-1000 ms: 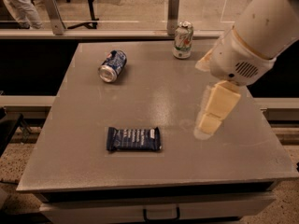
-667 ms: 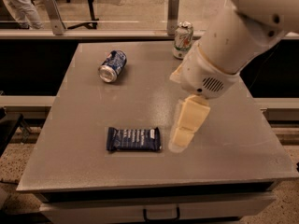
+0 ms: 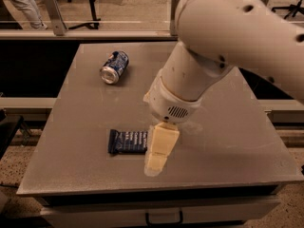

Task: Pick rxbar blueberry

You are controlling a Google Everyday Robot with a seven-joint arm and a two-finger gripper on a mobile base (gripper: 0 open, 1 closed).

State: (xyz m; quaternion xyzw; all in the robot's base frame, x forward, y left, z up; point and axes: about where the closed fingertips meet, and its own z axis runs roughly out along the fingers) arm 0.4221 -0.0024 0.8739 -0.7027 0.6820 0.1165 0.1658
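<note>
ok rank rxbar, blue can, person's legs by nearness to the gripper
From the gripper, low over the front of the table:
1. rxbar blueberry, right beside it
2. blue can, lying at back left
3. person's legs, beyond the table, top-left corner

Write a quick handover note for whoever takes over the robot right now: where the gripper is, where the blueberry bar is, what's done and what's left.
The gripper hangs low over the front part of the table, at the right end of the rxbar blueberry, hiding that end from view. Whether it touches the bar cannot be judged.
The bar lies flat near the front edge, not lifted.
The blue soda can lies on its side at the far left, well apart from the bar.
Done: approach to the bar.
Left: grasp and lift.
</note>
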